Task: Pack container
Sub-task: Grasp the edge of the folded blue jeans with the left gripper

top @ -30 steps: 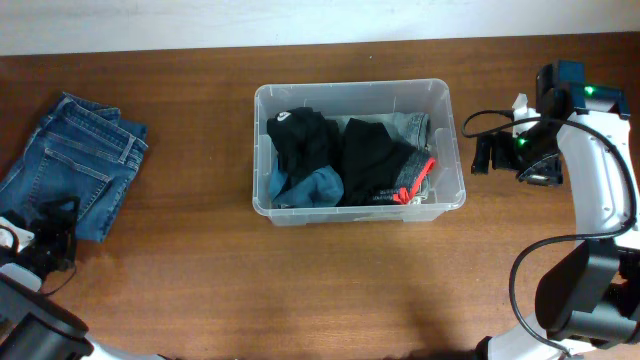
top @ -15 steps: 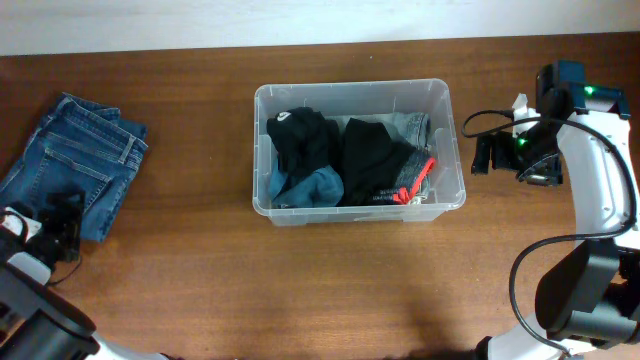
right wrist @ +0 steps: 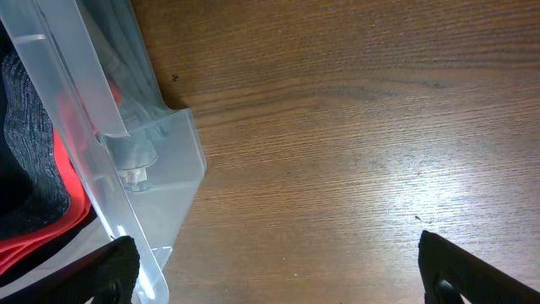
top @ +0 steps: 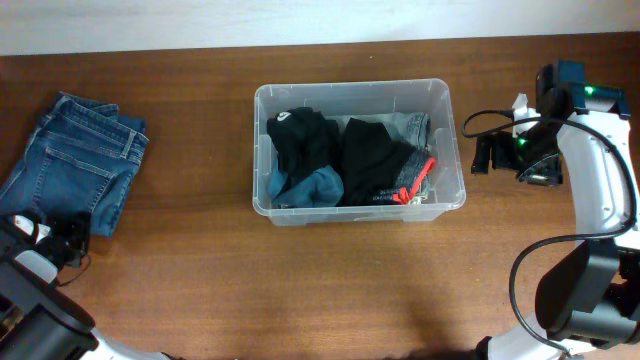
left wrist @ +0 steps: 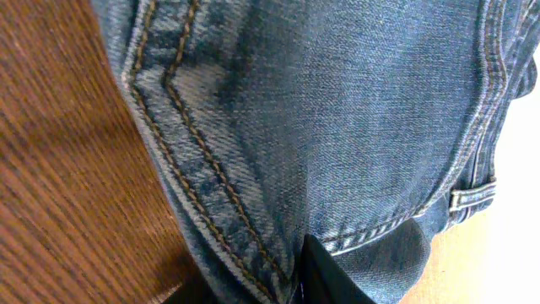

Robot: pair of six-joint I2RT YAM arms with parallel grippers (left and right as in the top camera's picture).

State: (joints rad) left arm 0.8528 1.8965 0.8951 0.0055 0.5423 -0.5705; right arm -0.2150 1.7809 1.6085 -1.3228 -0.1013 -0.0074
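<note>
Your container [top: 350,87] sits mid-table [top: 200,290]: clear, colourless plastic with rounded corners and a thick rim. You can see black clothes [top: 300,140], a blue cloth [top: 318,186] and something red [top: 415,182] inside it.

The overhead view gives you the whole layout. The folded jeans [top: 70,165] lie far to the left, with the left gripper [top: 72,238] at their near edge. The right gripper [top: 482,155] hangs just beside the container's right wall.

Only the right wrist view shows that gripper released, its fingers [right wrist: 114,266] spread wide over bare wood beside the container's corner [right wrist: 160,160].

The left wrist view fills with denim [left wrist: 321,110] and tan stitching. You see two dark fingers [left wrist: 329,274] at the hem, but you cannot tell whether that gripper is clenched.
</note>
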